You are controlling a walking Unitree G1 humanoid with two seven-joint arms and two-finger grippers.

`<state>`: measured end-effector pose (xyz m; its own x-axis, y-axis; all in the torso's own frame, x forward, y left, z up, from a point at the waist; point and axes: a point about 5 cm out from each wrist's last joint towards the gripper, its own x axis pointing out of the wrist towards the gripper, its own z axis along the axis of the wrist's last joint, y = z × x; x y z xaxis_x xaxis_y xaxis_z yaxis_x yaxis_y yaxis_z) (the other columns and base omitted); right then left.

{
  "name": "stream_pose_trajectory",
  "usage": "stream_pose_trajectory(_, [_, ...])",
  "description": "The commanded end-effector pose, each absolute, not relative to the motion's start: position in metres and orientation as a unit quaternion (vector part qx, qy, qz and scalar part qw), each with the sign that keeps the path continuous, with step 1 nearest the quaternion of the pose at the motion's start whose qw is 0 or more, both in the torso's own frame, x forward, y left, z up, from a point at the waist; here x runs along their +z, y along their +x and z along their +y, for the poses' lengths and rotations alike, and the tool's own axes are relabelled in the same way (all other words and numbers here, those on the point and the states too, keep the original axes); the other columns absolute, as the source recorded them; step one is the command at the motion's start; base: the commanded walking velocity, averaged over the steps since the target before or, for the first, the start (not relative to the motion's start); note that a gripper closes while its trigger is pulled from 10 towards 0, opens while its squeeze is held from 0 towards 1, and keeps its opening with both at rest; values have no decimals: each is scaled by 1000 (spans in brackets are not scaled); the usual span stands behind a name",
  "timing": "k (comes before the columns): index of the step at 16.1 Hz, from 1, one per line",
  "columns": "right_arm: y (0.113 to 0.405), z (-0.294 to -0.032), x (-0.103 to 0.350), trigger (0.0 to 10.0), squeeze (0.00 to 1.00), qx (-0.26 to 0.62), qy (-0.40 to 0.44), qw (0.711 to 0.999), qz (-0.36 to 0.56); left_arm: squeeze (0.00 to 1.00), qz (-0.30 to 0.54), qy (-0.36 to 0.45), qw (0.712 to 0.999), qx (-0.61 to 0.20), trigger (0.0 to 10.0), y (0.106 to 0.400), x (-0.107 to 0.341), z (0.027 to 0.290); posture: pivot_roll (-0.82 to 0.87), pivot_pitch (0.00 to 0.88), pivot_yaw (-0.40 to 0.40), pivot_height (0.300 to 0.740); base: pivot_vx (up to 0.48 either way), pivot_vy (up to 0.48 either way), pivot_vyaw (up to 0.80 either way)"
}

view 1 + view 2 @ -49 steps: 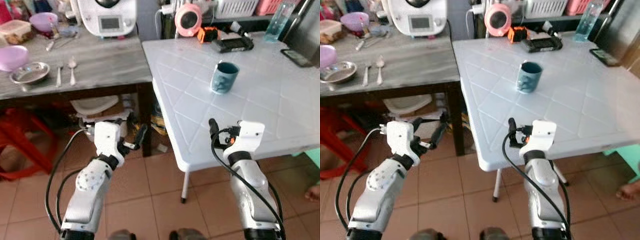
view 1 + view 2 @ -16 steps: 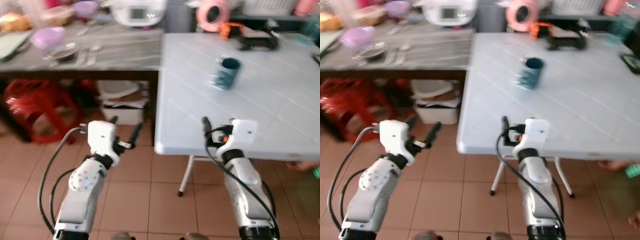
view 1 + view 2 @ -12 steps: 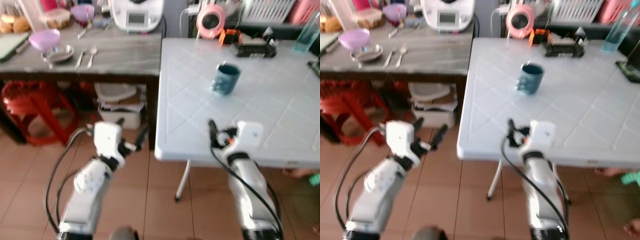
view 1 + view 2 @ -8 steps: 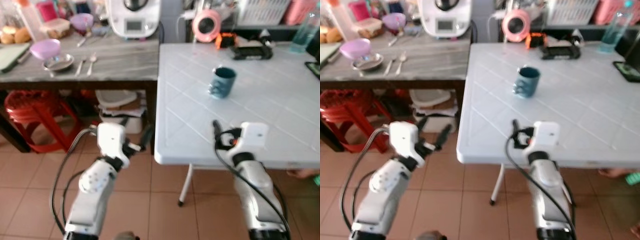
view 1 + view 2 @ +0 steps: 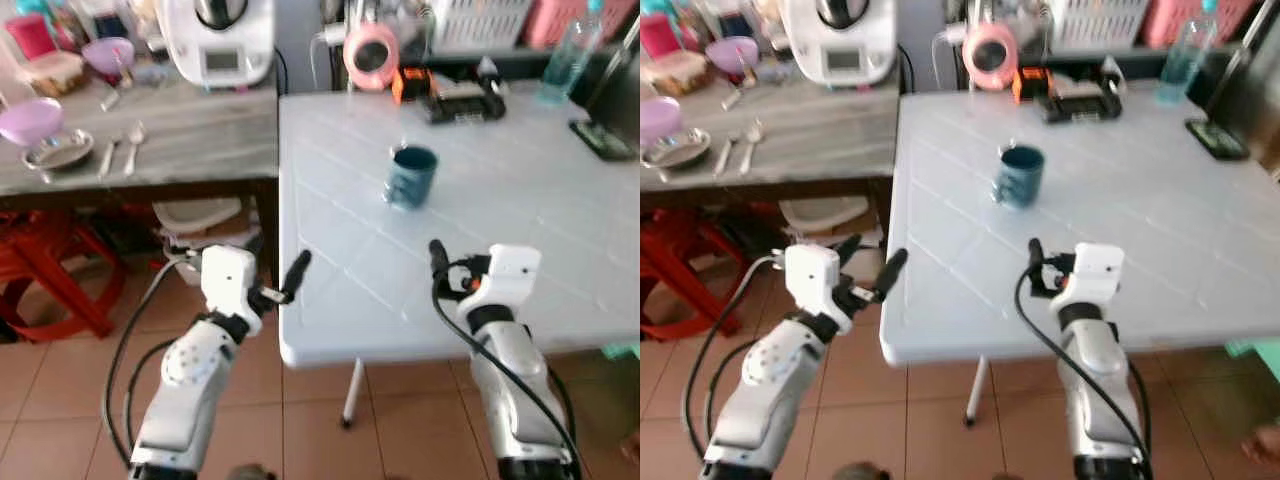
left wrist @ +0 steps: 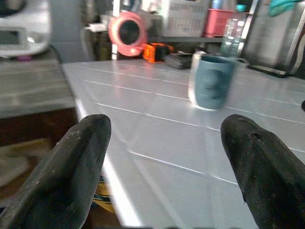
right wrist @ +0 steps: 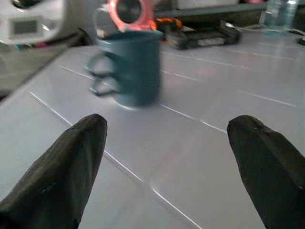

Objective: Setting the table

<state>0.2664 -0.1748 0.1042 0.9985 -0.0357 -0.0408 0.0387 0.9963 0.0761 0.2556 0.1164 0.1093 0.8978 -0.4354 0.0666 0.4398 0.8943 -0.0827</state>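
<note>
- Here, one teal mug is seen upright on the white counter, well ahead of both grippers and touched by neither.
- The left gripper is held at the near left corner of the white counter, with its fingers spread wide and nothing between them; in the left wrist view the mug appears between them, but far off.
- The right gripper is held low over the near part of the white counter, its fingers also spread apart and empty; the mug stands ahead of them, more toward one finger.
- On the grey counter to the left, one metal bowl, one lilac bowl and two pieces of cutlery are laid out.
- At the back of the grey counter one white kitchen machine and one purple bowl are found.
- At the far edge of the white counter one pink round device, one orange item, one black device, one clear bottle and one dark phone are placed.
- Between the fingers and the mug only bare white counter is seen.
- Under the grey counter a red stool and a white tub are kept.
</note>
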Motion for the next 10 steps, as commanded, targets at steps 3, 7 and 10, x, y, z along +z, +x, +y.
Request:
stream_pose_trajectory(3, [269,-166,107,10000,0,-7,44,999,17,0,-20,-38,975,-219,10000,256,109,123,-19,0,26,740,254,0,0])
stream_pose_trajectory(7, [272,-165,107,10000,0,-14,44,999,17,0,-17,-34,975,-218,10000,255,108,125,-18,0,29,740,63,0,0])
stream_pose_trajectory(10, [279,-167,108,10000,0,-20,41,999,18,0,-14,-34,975,-218,10000,254,107,125,-19,0,28,740,246,0,0])
